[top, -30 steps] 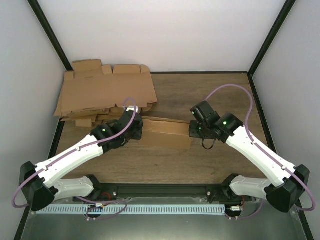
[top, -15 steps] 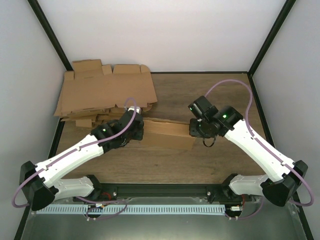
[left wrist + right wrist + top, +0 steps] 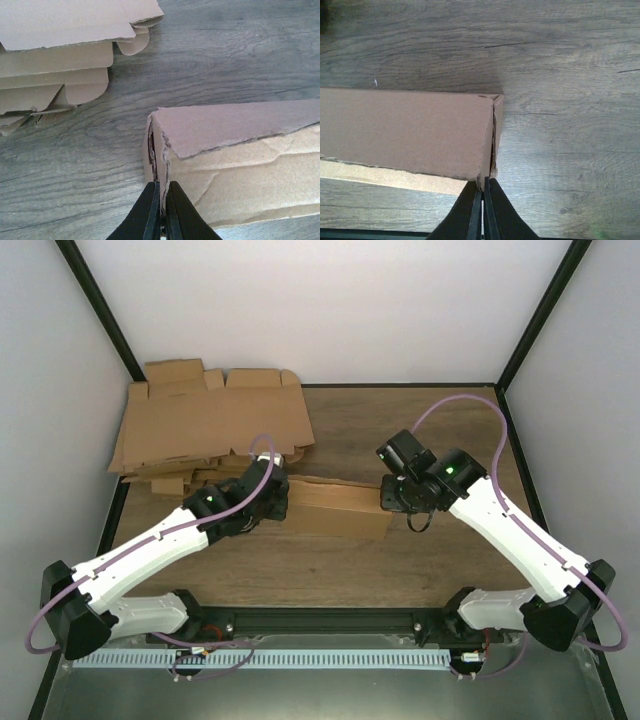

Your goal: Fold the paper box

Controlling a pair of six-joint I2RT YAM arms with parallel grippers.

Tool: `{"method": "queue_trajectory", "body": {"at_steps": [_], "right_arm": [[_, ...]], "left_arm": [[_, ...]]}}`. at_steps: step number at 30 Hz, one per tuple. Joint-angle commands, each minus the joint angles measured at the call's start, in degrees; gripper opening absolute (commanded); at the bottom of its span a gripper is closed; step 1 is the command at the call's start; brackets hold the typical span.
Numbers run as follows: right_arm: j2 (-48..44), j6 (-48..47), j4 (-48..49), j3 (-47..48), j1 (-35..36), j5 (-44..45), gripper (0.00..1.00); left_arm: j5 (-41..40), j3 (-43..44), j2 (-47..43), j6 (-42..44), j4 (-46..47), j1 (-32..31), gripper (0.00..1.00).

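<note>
Both grippers are at work on the paper box (image 3: 335,510), which lies near the middle of the tabletop (image 3: 420,430) with its long side running along the near edge. It is close to the pile of flat blanks (image 3: 205,430) at the far left corner but not touching it.

Your left gripper (image 3: 161,199) has its fingers pressed together on the thin upright edge of the box's left end wall. Your right gripper (image 3: 481,186) is pinched the same way on the right end wall, just under the corner. The top panel is folded over, and its ragged free edge lies along the near side wall.

The step in hand looks like squaring up the two ends. Hold each pinch close to the crease so the wall hinges rather than buckles. Move both wrists evenly, because if one end leads, the box will likely skew or slide on the wood. Go gently: the left end's edge looks frayed and could tear. Release only once each end wall stands upright.
</note>
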Motion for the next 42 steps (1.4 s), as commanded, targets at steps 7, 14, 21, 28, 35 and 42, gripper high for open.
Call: {"method": "queue_trajectory", "body": {"at_steps": [7,14,21,28,35,42], "right_arm": [[-3.49,0.95,-0.38,-9.07,0.62,-4.58,0.01],[-6.14,1.62,4.04,-17.00,0.57,-8.03,0.01],[-6.25,0.92,4.18,-13.72,0.56,-4.63,0.01],[-4.53,0.05,4.21,-10.79,0.56,-3.37,0.01],[-4.75,0.09,4.50,-10.79,0.56,-3.54,0.01],[-4.67,-0.01,4.23,-10.43,0.58,-3.45,0.01]], "left_arm": [[1.69,0.76,0.73,-0.08,-0.52,-0.39,0.06],[2.40,0.74,1.03,-0.25,-0.03,-0.44,0.06],[4.66,2.97,-0.46,-0.42,-1.52,-0.39,0.26],[6.35,7.83,-3.46,-0.49,-5.23,0.03,0.36],[4.85,8.46,-1.53,0.57,-5.95,0.91,0.36],[4.95,8.76,-0.80,0.93,-7.77,1.30,0.36]]}}
